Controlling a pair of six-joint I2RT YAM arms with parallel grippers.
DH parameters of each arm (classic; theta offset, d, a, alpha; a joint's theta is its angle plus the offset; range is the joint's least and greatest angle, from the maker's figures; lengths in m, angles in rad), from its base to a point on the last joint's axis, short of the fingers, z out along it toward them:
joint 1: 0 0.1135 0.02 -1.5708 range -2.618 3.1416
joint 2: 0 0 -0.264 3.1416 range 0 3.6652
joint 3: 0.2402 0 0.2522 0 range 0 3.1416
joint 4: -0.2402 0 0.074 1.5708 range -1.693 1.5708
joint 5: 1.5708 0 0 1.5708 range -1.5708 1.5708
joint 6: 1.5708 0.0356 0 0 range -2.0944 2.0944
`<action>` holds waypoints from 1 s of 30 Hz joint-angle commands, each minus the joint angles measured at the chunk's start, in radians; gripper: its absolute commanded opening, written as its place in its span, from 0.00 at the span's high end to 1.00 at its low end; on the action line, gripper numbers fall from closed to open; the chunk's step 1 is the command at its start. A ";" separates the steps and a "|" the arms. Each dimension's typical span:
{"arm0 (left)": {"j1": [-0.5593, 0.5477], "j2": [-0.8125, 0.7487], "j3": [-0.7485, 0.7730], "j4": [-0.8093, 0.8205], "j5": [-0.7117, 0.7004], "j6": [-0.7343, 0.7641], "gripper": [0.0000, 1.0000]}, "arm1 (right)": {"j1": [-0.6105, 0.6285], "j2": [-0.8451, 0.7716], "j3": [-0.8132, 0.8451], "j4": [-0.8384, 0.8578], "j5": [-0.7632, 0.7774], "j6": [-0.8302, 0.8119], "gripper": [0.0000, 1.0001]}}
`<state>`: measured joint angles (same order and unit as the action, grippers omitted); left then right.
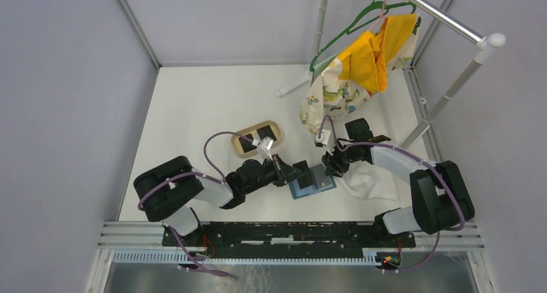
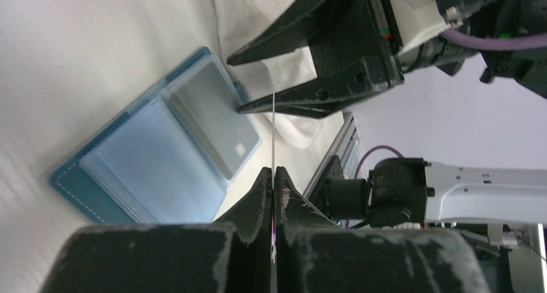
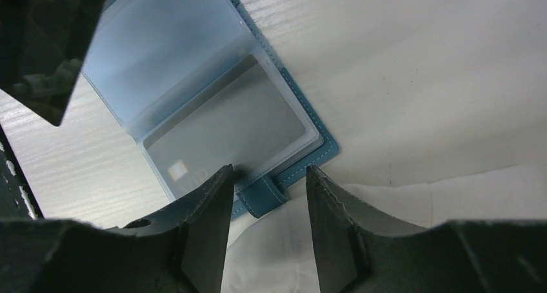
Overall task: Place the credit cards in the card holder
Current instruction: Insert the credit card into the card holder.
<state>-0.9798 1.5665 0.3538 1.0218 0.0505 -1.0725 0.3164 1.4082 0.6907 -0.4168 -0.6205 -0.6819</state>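
The blue card holder (image 1: 312, 182) lies open on the table between the two grippers, its clear sleeves up. A grey card (image 3: 226, 122) sits inside the top sleeve; it also shows in the left wrist view (image 2: 213, 122). My left gripper (image 2: 273, 170) is shut on a thin credit card (image 2: 273, 131), seen edge-on, held just above the holder's (image 2: 148, 164) left side. My right gripper (image 3: 268, 170) is open, its fingers either side of the holder's blue strap tab (image 3: 263, 193). Two black cards (image 1: 256, 136) lie in the tan tray (image 1: 240, 151).
A white cloth (image 1: 371, 180) lies under the holder's right edge and the right gripper (image 1: 329, 166). A clothes rack (image 1: 451, 22) with a green hanger and yellow and patterned garments (image 1: 361, 67) stands at the back right. The left gripper (image 1: 297, 171) is close to the right one.
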 commanded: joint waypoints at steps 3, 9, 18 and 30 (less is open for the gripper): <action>-0.007 0.124 -0.001 0.209 -0.104 -0.122 0.98 | -0.003 0.010 -0.002 0.016 0.020 0.038 0.48; -0.009 0.324 -0.006 0.461 -0.091 -0.233 0.98 | -0.004 0.025 -0.003 0.010 0.021 0.038 0.49; -0.013 0.365 -0.021 0.466 -0.133 -0.260 0.98 | -0.005 0.035 -0.003 0.009 0.019 0.037 0.49; -0.034 0.397 -0.006 0.387 -0.185 -0.271 0.98 | -0.009 0.042 -0.002 0.005 0.027 0.035 0.49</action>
<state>-1.0069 1.9511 0.3374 1.4040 -0.0887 -1.3170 0.3134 1.4361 0.6903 -0.4152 -0.6136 -0.6479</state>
